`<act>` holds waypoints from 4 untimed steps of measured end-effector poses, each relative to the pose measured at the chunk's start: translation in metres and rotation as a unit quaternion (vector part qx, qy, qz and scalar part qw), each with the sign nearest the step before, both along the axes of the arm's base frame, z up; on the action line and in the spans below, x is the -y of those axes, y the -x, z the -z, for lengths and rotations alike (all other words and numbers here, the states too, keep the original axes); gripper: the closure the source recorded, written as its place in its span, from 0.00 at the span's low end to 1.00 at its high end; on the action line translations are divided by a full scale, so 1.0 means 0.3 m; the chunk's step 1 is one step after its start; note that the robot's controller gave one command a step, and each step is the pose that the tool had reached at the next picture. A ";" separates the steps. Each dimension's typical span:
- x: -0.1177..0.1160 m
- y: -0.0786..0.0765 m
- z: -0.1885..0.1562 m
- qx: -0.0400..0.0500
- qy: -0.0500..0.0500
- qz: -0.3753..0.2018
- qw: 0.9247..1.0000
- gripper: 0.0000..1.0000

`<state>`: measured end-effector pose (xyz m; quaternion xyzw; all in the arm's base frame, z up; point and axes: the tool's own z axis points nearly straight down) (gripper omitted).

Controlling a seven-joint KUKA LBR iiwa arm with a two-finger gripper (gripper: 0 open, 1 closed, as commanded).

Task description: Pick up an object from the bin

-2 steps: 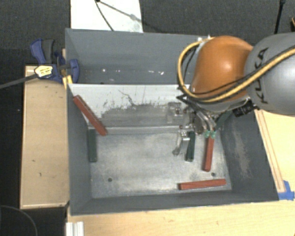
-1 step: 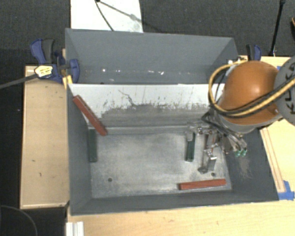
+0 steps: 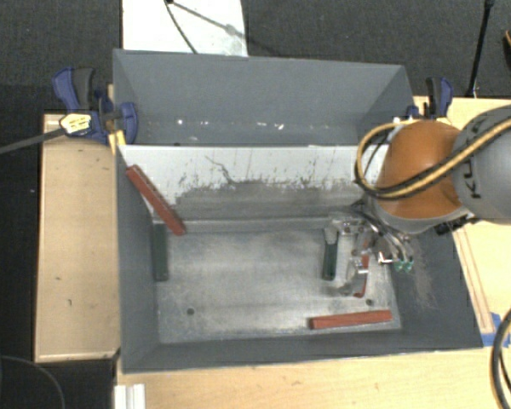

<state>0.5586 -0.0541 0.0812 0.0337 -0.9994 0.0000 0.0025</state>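
Lying in the bin (image 3: 255,267): red bars (image 3: 351,319), seemingly green bars (image 3: 330,256).

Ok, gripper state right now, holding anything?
Gripper: cannot be told; it sits beside the dark green block at the right of the bin.

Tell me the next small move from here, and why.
Probably nudge the jaws slightly toward the view's left, over the short dark green bar, then lower. That bar sits right beside them on the floor of the grey metal bin, apart from other things; the flat red-brown strip lies farther off, by the near wall.
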 end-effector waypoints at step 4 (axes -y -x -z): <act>-0.017 0.109 -0.593 0.004 0.000 -0.163 0.987 1.00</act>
